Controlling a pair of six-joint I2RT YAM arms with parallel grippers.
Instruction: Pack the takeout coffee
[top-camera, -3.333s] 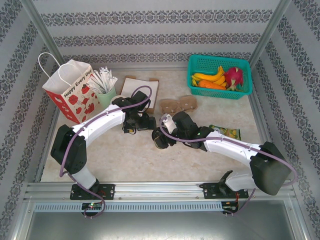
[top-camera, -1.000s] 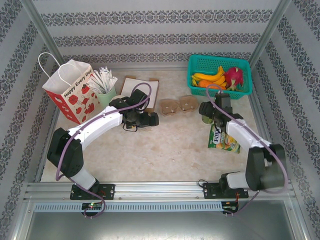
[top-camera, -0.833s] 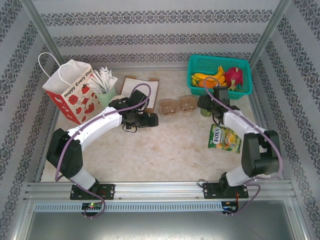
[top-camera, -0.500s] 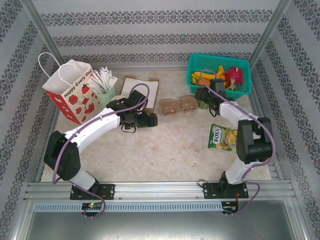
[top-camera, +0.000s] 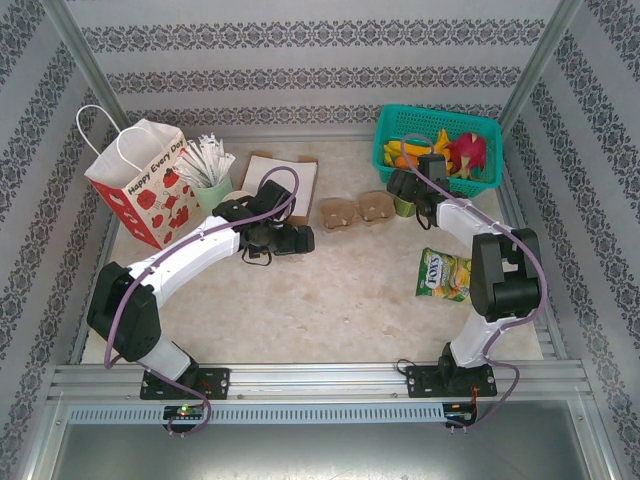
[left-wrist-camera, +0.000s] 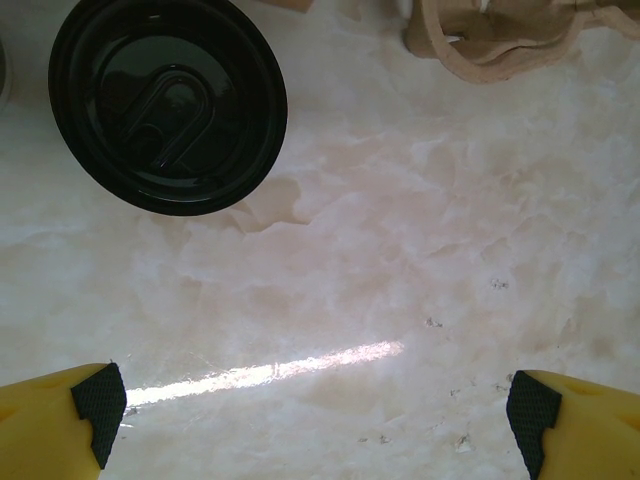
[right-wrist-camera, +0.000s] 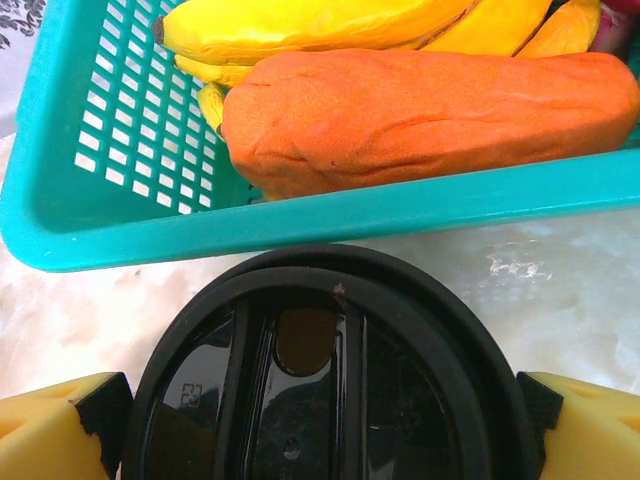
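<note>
1. Right hand (right-wrist-camera: 318, 410): open around a takeout coffee cup (right-wrist-camera: 320, 370). One black pad (right-wrist-camera: 100, 410) stands off each side of the cup's round black lid. The top view shows this hand (top-camera: 402, 195) at the far right of the surface (top-camera: 330, 300), with the cup's green side (top-camera: 405, 208) below it. The cup is just beside the near wall of the teal basket (right-wrist-camera: 300, 215), which holds bananas (right-wrist-camera: 300, 25) and an orange vegetable (right-wrist-camera: 420, 110). Whether the cup touches the surface cannot be determined.

2. Left hand (left-wrist-camera: 315, 415): open and gripping nothing, with bare marble between its pads. It hangs over mid-surface (top-camera: 300, 238).

3. A loose black lid lies on the surface ahead of the left hand, apart from it.

4. A brown cardboard carrier (top-camera: 358, 211) lies between the two hands, with both holes unfilled.
</note>
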